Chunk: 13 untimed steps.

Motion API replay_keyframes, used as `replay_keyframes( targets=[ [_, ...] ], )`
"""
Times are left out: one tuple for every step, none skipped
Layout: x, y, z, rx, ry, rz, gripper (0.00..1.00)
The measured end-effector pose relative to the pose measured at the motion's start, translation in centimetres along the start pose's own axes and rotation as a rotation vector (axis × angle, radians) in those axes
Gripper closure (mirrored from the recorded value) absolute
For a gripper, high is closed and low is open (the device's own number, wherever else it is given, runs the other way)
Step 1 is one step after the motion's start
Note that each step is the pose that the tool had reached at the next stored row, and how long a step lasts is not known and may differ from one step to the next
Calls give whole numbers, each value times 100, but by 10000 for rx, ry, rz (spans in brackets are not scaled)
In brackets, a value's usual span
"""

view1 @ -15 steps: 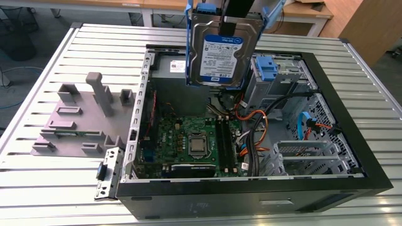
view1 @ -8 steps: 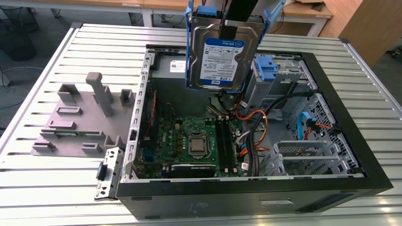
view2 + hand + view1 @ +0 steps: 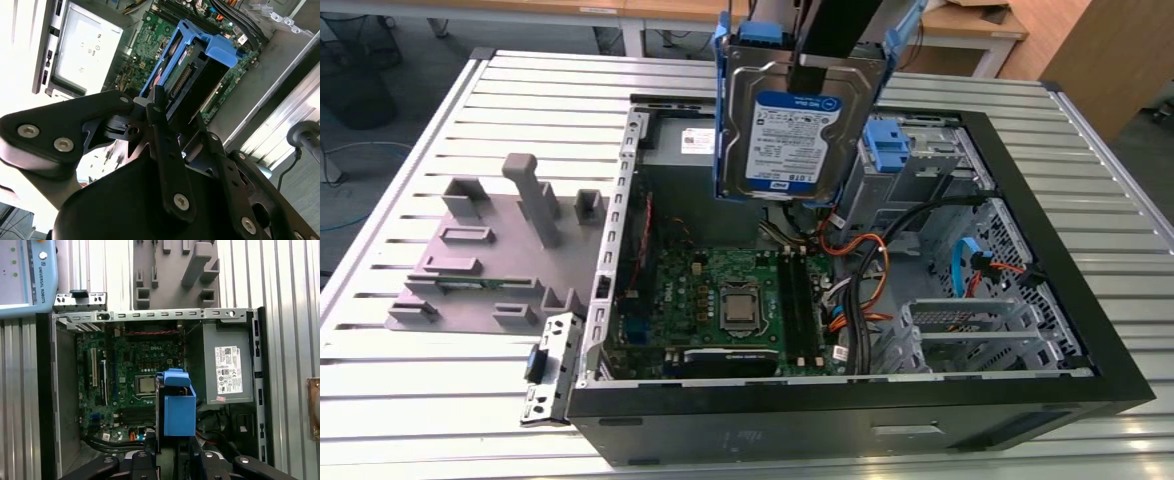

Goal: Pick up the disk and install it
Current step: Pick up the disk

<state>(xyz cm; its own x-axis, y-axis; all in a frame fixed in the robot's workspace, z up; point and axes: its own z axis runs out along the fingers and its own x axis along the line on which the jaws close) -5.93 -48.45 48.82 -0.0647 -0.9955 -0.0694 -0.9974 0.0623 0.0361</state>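
Observation:
The disk (image 3: 801, 130), silver with a blue-and-white label and blue side rails, hangs upright above the open computer case (image 3: 1067, 330), over its far half. My gripper (image 3: 825, 55) comes down from above and is shut on the disk's upper end. In the second wrist view the black fingers (image 3: 159, 107) clamp the blue-railed disk (image 3: 197, 65) with the motherboard beneath it. In the first wrist view the disk (image 3: 177, 407) shows edge-on as a blue block just beyond the gripper (image 3: 172, 460).
Inside the case lie the green motherboard (image 3: 720, 300), orange and black cables (image 3: 867, 270) and a grey power-supply box (image 3: 225, 370). A blue-latched drive bay (image 3: 887, 145) sits at the case's far side. A grey fixture plate (image 3: 494, 250) stands on the exterior view's left.

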Motion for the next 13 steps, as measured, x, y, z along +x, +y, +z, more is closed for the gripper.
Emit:
replay_keyframes(
  targets=[
    [12,-1,-1,0,1,1,65],
    [25,-2,-2,0,1,0,65],
    [38,-3,-2,0,0,0,65],
    [51,-4,-3,0,0,0,65],
    [67,-5,-5,0,1,0,65],
    [81,-6,-6,-1,1,0,65],
    [95,-7,-7,-1,1,0,65],
    [110,-9,-7,0,1,0,65],
    [124,-10,-8,0,1,0,65],
    [138,-11,-9,0,1,0,65],
    [153,-13,-10,-1,1,0,65],
    [167,-15,-11,0,1,1,65],
    [181,-16,-11,0,0,0,65]
  ],
)
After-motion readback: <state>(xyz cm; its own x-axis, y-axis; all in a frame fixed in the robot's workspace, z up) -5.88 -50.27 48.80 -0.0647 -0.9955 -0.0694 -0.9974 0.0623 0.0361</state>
